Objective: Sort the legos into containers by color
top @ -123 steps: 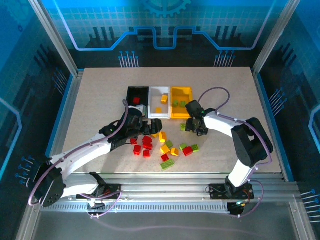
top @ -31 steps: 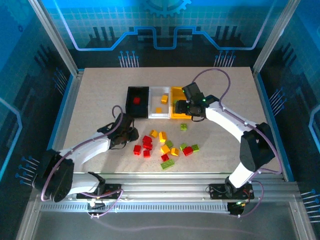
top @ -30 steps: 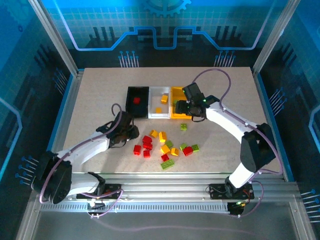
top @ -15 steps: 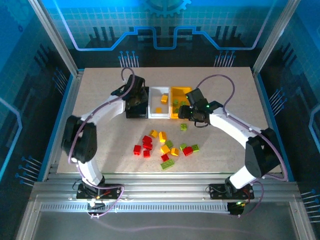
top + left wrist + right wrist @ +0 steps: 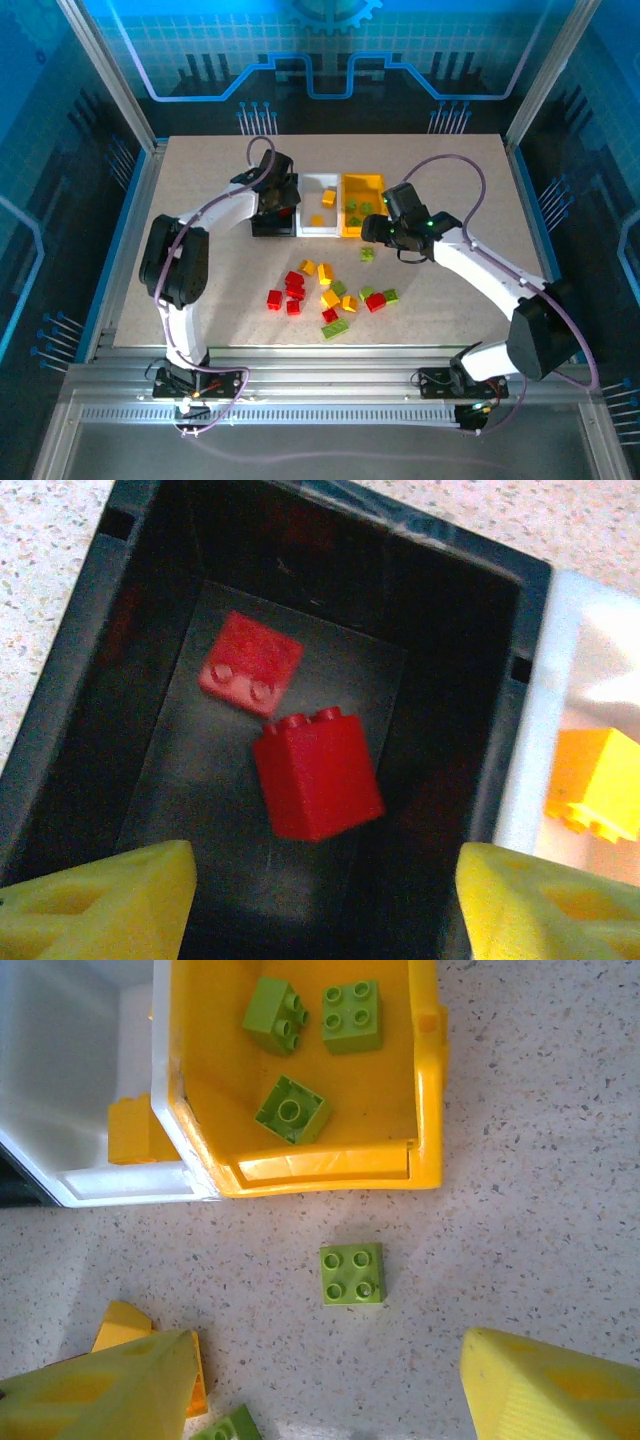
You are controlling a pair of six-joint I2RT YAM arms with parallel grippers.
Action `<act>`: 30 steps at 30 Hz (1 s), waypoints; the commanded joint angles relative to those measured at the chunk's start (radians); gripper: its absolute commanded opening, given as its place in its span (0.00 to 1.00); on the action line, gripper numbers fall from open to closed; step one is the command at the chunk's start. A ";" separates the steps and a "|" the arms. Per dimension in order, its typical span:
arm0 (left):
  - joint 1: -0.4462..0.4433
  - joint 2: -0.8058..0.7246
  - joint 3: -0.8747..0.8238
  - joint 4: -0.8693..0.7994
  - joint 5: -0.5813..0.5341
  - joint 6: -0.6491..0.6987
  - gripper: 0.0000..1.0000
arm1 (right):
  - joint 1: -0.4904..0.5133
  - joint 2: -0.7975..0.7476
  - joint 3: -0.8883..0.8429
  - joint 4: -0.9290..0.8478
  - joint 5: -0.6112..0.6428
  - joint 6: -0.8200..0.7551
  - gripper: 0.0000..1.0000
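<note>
**Bench** (image 5: pixel 200 250): pale speckled top; carries everything listed.

**Containers:** three bins joined in a row at the far middle of the bench. The black bin (image 5: pixel 70 680) is at 9 o'clock of the white bin (image 5: pixel 318 205). The yellow bin (image 5: pixel 430 1090) is at 3 o'clock of the white one.

**Black bin, contents:** a flat red brick (image 5: pixel 250 665), studs up. A taller red brick (image 5: pixel 315 775) is just at its 5 o'clock, tilted and slightly blurred. It may be lying on the bin floor, but the view does not settle this.

**White bin, contents:** two yellow-orange bricks (image 5: pixel 590 785), one close to the wall shared with the yellow bin.

**Yellow bin, contents:** three lime green bricks (image 5: pixel 352 1017), each apart from the others.

**Stray green brick** (image 5: pixel 352 1273): on the bench at 6 o'clock of the yellow bin, near but not touching it, studs up.

**Loose pile** (image 5: pixel 330 298): red, yellow-orange and green bricks scattered on the bench at 6 o'clock of the bins, apart from them.

**Left pincer** (image 5: pixel 320 910): over the black bin. It is released, with the yellow fingers (image 5: pixel 95 900) spread wide and nothing between them.

**Right pincer** (image 5: pixel 325 1390): above the bench near the stray green brick. It is released and empty. An orange brick (image 5: pixel 125 1325) lies on the bench, well below the fingertips.
</note>
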 commanded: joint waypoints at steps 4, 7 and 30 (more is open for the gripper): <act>-0.050 -0.316 -0.209 0.043 0.124 -0.021 0.89 | -0.015 -0.047 -0.020 0.000 -0.014 0.016 0.72; -0.102 -0.437 -0.326 0.014 0.159 -0.001 0.98 | -0.016 -0.056 -0.032 -0.001 -0.016 0.014 0.72; -0.329 -0.681 -0.765 -0.147 0.181 0.000 0.72 | -0.022 -0.069 -0.086 0.032 -0.028 0.023 0.72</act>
